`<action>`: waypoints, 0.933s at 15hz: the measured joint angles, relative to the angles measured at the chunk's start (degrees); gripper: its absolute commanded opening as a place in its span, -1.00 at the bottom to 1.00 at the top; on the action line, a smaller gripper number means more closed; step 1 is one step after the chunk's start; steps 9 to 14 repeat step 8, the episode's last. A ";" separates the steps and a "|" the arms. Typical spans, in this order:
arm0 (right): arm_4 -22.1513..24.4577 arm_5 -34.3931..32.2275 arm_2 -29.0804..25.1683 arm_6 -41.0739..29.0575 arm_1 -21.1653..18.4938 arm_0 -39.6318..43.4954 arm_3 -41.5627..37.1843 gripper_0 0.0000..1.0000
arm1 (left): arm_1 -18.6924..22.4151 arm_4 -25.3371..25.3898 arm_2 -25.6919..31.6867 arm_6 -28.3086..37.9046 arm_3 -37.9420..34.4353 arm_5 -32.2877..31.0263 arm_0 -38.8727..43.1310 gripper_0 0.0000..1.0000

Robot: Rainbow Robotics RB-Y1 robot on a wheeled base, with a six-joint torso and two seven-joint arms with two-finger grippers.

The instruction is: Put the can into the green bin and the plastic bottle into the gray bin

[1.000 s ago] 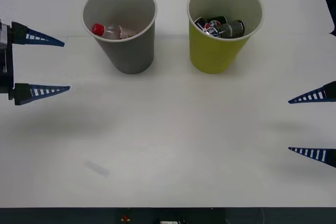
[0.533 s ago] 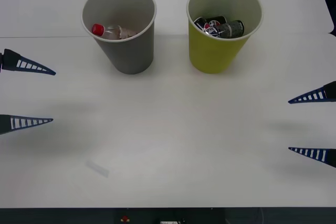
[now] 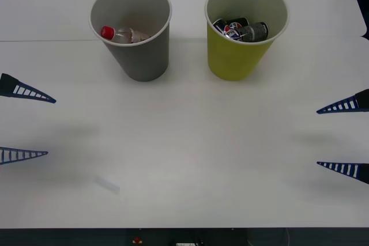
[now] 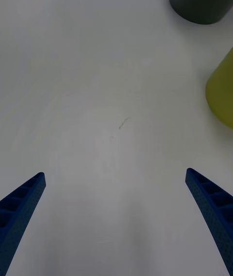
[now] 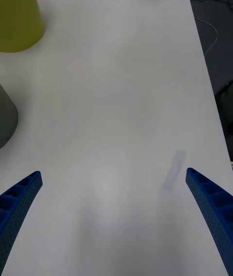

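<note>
Bins first: the gray bin [image 3: 131, 30] and the green bin [image 3: 245, 29] stand upright side by side at the far end of my white bench [image 3: 190, 154], close but not touching, gray one on my left, green one on my right. The plastic bottle [image 3: 123, 34] lies on its side down in the gray bin, red cap pointing toward my left. The dark cans [image 3: 241, 30] are piled inside the green bin, at least two of them, hard to count exactly.

My left claw [image 3: 26, 124] hangs over the left edge of the bench, well apart from the bins, fingers spread wide with nothing between them. From the left wrist camera I can see the green bin's side, a bit of the gray one, and a small pale strip [image 5: 174, 177] lying flat on the bench, plus a white cable [image 5: 209, 28] off past the bench edge.

My right claw [image 3: 345, 136] sits over the right edge, also spread wide and empty, well clear of both bins. Its wrist camera catches the lower walls of both bins and a tiny dark scratch mark [image 4: 124, 123] on the bench top.
</note>
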 measured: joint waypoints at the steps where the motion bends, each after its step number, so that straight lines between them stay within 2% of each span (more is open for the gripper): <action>1: 0.00 0.00 0.00 0.00 0.00 0.00 0.00 1.00 | 0.04 -0.01 0.02 -0.01 -0.01 -0.17 0.18 1.00; 14: 0.00 0.00 0.00 0.00 0.00 0.00 0.00 1.00 | 0.10 -1.33 1.42 0.27 0.40 -1.76 0.93 1.00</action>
